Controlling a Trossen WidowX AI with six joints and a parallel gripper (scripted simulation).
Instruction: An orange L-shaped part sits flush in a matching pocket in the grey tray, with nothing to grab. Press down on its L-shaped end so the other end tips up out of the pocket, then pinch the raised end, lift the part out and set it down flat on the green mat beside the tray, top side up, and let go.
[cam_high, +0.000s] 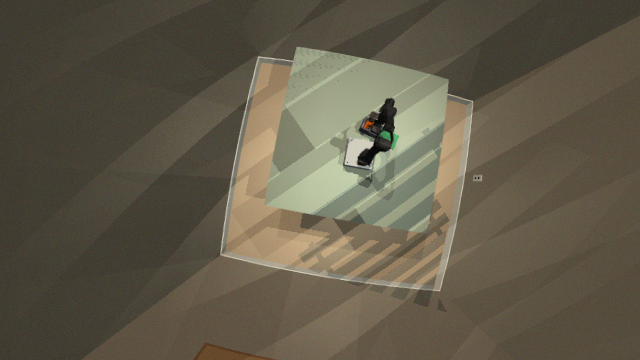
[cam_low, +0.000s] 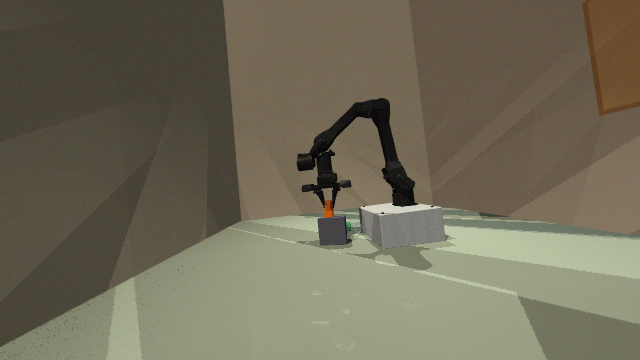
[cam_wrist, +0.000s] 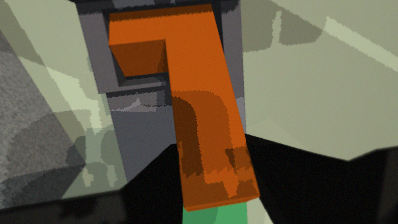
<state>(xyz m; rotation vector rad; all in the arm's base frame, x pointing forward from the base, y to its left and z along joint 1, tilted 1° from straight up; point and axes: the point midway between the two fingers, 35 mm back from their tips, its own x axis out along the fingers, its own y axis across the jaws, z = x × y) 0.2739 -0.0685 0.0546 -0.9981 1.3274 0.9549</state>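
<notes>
The orange L-shaped part (cam_high: 369, 123) (cam_low: 328, 208) (cam_wrist: 197, 60) stands up out of the grey tray (cam_low: 332, 231) (cam_wrist: 142, 142). In the wrist view its straight end is nearest the camera and its L-shaped end is farther off, over the pocket. My gripper (cam_low: 328, 204) (cam_wrist: 208, 147) is shut on the straight end, one finger on each side. Whether the L-shaped end still touches the pocket cannot be told; the tray's wall hides the lowest part in the exterior view. The green mat (cam_high: 395, 142) (cam_low: 348, 226) (cam_wrist: 216, 217) lies beside the tray, partly hidden by the arm.
The arm's pale box-shaped base (cam_high: 353, 150) (cam_low: 407, 227) stands close to the tray and mat. The arm (cam_high: 389, 117) (cam_low: 345, 122) arches over from it. All of this stands on a pale green table top (cam_high: 320, 95) (cam_low: 240, 290).
</notes>
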